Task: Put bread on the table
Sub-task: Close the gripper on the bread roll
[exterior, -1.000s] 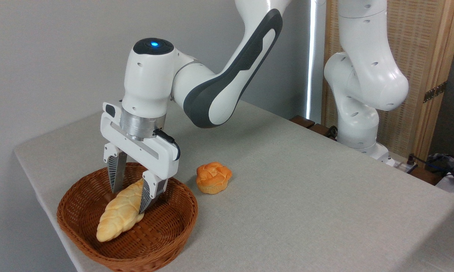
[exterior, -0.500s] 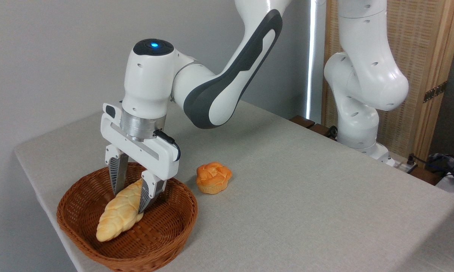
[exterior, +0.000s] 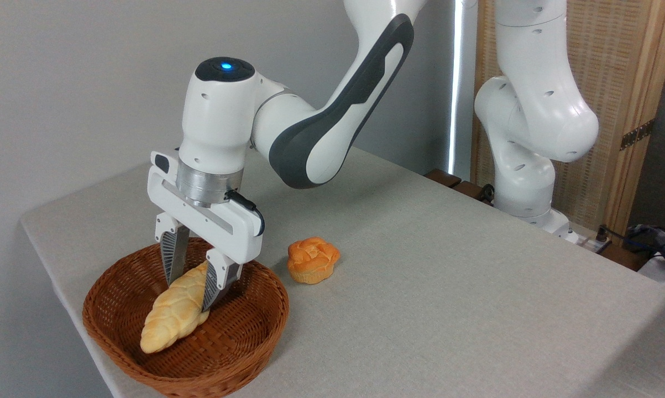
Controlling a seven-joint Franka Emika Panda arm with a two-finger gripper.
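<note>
The bread's far end was hidden behind the gripper, but the fingers could be seen straddling the loaf. The basket's near rim was cut by the bottom edge. Beyond the basket, the worktop ran off the lower right.

Plain grey wall; woven wooden screen right, bright light strip.

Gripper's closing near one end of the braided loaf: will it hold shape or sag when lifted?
The bread looks stiff, so it probably keeps its shape. Gripper straddles its upper end, so the long free end may tilt down. The knobbly crust likely resists slipping.
</note>
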